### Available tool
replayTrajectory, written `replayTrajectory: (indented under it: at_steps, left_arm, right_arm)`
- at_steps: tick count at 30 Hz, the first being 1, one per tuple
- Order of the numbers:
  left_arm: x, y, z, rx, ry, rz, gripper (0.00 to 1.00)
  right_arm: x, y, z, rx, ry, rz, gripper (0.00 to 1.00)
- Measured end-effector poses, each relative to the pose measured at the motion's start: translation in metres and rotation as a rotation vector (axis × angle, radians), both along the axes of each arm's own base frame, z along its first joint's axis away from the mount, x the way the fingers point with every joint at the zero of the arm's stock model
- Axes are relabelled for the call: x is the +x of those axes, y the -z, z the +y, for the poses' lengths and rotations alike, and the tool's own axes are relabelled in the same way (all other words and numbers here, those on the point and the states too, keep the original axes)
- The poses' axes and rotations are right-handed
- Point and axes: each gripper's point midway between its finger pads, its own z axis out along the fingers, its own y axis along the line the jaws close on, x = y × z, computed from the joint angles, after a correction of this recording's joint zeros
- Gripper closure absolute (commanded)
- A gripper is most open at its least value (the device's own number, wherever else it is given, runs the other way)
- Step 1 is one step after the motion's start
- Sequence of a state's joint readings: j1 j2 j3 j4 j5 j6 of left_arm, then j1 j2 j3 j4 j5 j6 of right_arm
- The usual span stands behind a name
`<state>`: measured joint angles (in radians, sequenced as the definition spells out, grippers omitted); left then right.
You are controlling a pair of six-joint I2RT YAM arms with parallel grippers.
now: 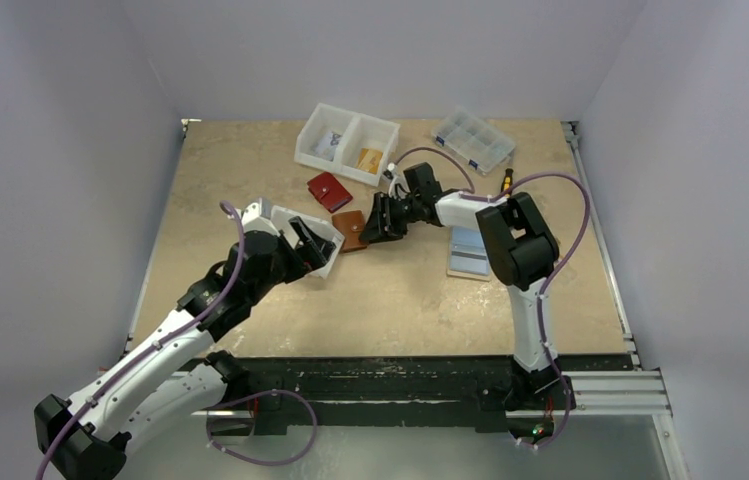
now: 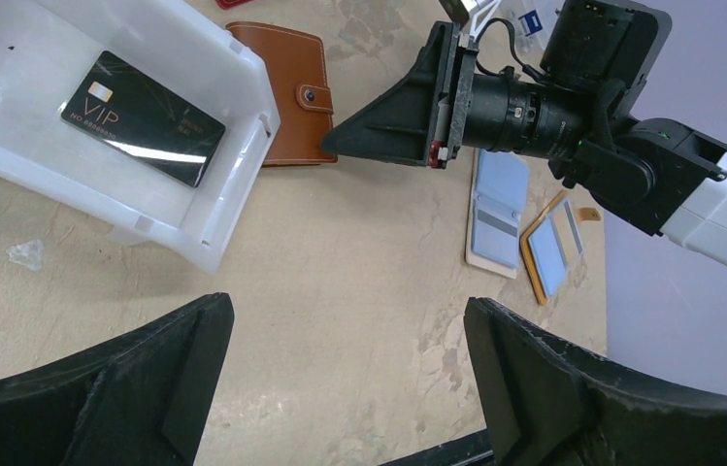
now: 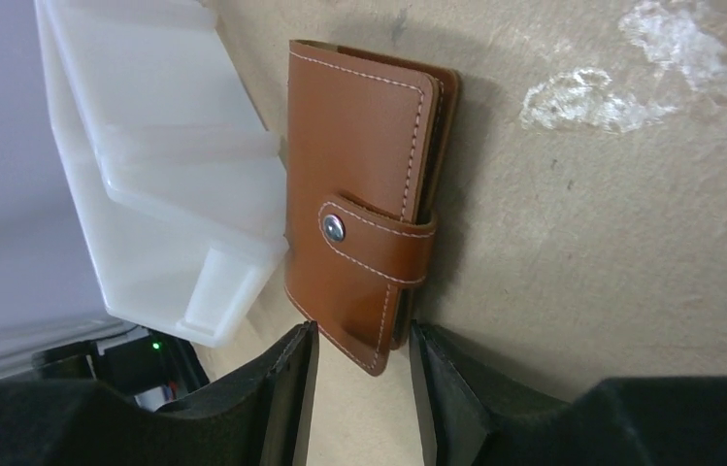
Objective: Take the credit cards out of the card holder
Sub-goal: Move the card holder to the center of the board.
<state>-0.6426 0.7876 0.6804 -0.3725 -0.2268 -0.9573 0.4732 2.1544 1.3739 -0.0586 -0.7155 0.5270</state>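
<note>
The card holder [image 3: 354, 175] is a small tan-brown leather-look wallet with pale stitching and a metal snap on a strap. It lies flat on the desk [image 2: 359, 291], closed, right up against the white bin [image 2: 97, 199] on the side away from the left arm. Probably light and a bit squishy, and smooth enough to skate around if pushed, so it likely needs pinning down by its long edges while the strap's free end gets peeled up. No cards poke out of it.

The right gripper [image 3: 361, 335] has its jaws partway apart, straddling the strap-end corner, and it looks loose rather than clamped. The left gripper [image 2: 349, 388] is spread wide with nothing in it, hanging over the bin. Inside the bin there's one black VIP card [image 2: 141, 118]: thin, stiff, glossy, so slippery.
</note>
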Motion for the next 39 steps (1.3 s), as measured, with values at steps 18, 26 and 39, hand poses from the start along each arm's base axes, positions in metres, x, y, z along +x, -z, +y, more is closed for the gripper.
replayTrajectory:
  at_steps: [18, 26, 39]
  left_arm:
    - [-0.002, -0.005, -0.01, -0.041, 0.043, -0.018, 0.05]
    - [-0.009, 0.012, -0.039, -0.095, 0.185, 0.012, 0.07]
    - [-0.051, 0.073, -0.092, -0.044, 0.379, 0.1, 0.06]
  right_arm:
    - [-0.004, -0.001, -0.012, 0.001, 0.038, 0.043, 1.0]
    - [-0.019, -0.003, -0.081, -0.14, -0.125, -0.069, 1.0]
    - [-0.122, 0.003, -0.144, -0.306, -0.577, -0.12, 1.0]
